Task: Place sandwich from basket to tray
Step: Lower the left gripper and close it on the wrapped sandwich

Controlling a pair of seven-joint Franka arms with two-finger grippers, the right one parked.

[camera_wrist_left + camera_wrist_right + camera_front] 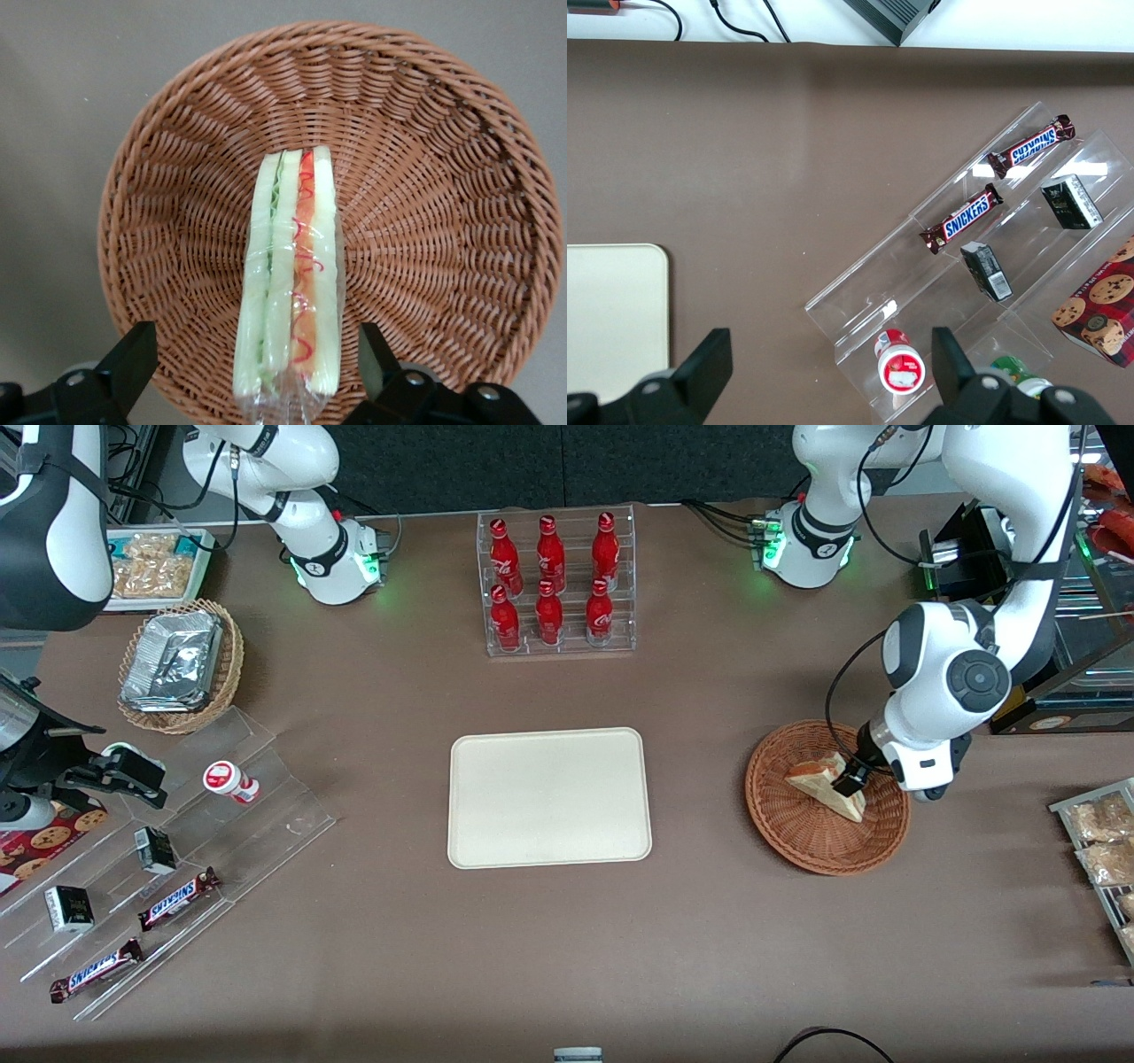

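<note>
Above table, open hand (pixel 252 376) straddles sandwich (pixel 291 274) in basket (pixel 425 177).

The working left arm reaches down from its base at the table's edge farthest from the front camera, elbow raised high, forearm angled toward the front camera and wrist bent steeply over the basket (pixel 828 797). Its gripper (pixel 257 354) hangs above the basket, fingers (pixel 133 359) spread wide apart, one on each side of the sandwich (pixel 291 274) standing on edge there, with a gap showing between each finger and the bread. A black cable loops along the forearm above the basket.
</note>
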